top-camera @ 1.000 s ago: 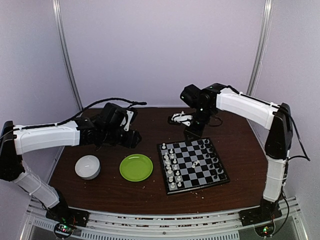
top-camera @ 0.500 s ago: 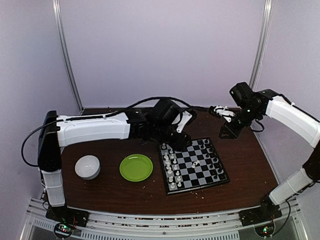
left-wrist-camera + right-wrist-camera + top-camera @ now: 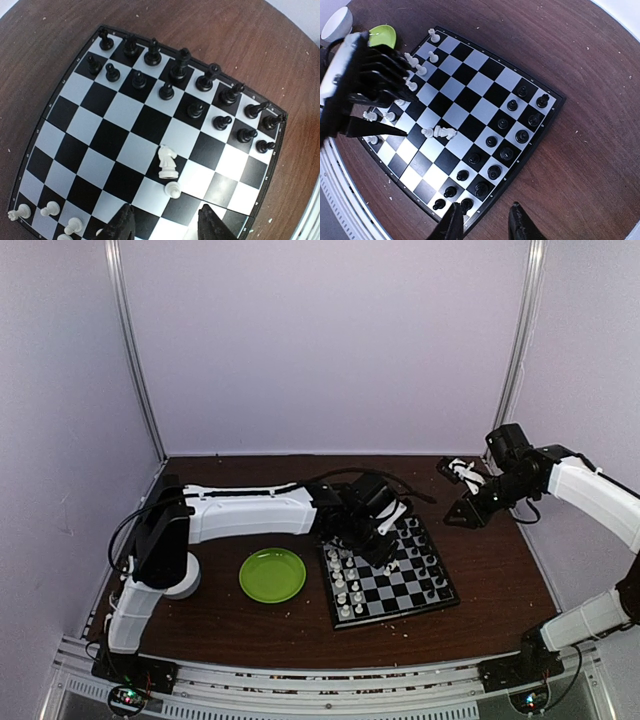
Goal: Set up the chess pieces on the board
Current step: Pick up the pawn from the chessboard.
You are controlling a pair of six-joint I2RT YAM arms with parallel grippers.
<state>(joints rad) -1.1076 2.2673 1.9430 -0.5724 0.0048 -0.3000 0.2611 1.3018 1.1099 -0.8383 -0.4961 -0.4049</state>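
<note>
The board (image 3: 397,616) lies right of centre on the brown table. Black chess pieces (image 3: 180,65) stand in two rows along one side, white ones (image 3: 342,585) along the opposite side. A white knight (image 3: 167,162) and a white pawn (image 3: 172,189) sit together on the middle squares. My left gripper (image 3: 167,226) hovers open just above the board, next to those two, with nothing between its fingers. My right gripper (image 3: 486,223) is open and empty, high over the board's edge by the black rows (image 3: 492,172); in the top view the right gripper (image 3: 468,512) hangs right of the board.
A round green plate (image 3: 272,574) lies left of the board. A white bowl (image 3: 335,22) stands further left, mostly hidden behind my left arm in the top view. Pale crumbs dot the table. Purple walls close in the back and sides.
My left arm has swung right from above the bowl and plate to over the board's middle. My right arm has pulled back from the board's far edge to the right side.
</note>
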